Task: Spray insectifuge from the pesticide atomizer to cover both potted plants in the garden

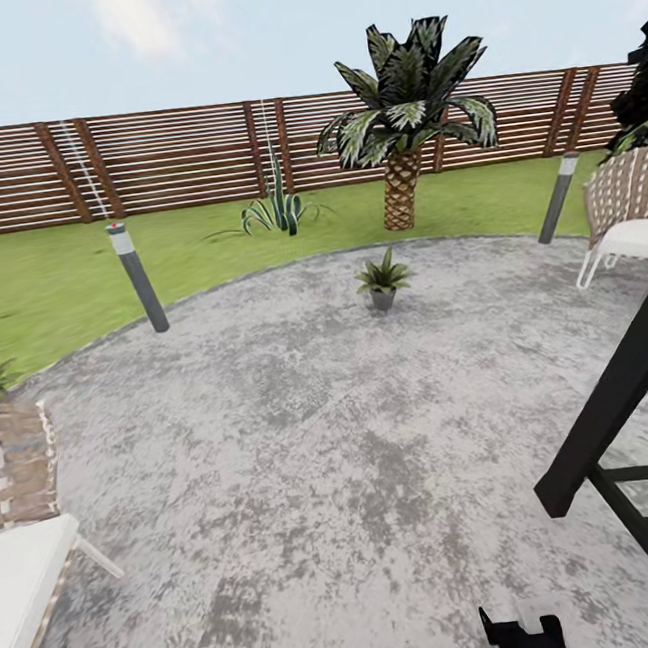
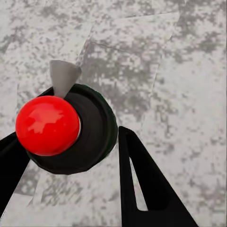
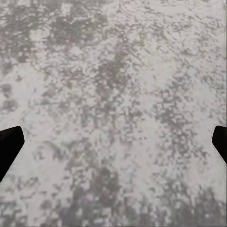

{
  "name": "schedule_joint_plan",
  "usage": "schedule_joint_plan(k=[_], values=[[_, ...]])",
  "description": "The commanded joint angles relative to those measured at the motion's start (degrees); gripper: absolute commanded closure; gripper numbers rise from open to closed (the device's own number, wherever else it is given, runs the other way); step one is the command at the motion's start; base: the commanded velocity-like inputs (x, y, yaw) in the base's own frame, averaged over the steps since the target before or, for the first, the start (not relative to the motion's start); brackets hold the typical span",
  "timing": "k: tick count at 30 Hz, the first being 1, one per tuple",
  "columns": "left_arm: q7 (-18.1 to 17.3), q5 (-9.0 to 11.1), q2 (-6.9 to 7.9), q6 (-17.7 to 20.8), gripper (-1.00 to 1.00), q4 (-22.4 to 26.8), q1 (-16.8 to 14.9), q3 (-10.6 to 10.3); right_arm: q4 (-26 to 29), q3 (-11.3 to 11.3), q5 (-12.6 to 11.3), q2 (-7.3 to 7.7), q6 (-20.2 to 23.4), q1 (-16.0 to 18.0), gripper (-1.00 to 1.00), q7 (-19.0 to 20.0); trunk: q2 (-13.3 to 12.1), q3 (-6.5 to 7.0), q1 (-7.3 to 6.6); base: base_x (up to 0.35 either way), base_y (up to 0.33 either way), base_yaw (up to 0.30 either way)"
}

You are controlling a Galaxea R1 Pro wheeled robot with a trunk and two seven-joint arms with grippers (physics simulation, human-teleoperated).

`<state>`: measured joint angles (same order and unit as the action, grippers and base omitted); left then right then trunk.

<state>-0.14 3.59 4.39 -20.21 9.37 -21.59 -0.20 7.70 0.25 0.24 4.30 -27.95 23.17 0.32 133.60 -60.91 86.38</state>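
A: Nearest, the left end effector (image 2: 71,156) is gripping the dark green pesticide atomizer with the red round cap (image 2: 47,125), fingers closed against it above the grey mottled paved patio (image 1: 308,447).

B: And the right end effector (image 3: 113,142)?

A: It is hanging wide open, empty.

B: The target?

A: The small potted plant in its grey pot (image 1: 383,282) is sitting far ahead on the patio, just before the scaly-trunked palm (image 1: 402,124). I'd roll close before spraying, nozzle towards the leaves.

B: The wrist views are missing that plant; the head view is not showing the bottle.

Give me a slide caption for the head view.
Round grey mottled patio with one small grey-potted leafy plant before a palm-like tree and brown slat fence.
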Motion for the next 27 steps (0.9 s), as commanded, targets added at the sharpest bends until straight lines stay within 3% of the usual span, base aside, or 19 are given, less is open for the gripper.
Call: schedule_joint_plan(k=[1,27], values=[[-0.03,0.37,0.0,-0.18,1.0,-0.05,-0.03,-0.06,-0.05,0.01,0.02,0.01,-0.18,0.03,-1.0,0.03,0.02,-0.05,0.02,0.326,0.0,0.0],[-0.03,0.36,0.0,-0.18,1.0,-0.04,-0.03,-0.06,-0.05,0.01,0.02,-0.01,-0.18,0.03,-1.0,0.03,0.02,-0.05,0.02,0.326,0.0,0.0]])
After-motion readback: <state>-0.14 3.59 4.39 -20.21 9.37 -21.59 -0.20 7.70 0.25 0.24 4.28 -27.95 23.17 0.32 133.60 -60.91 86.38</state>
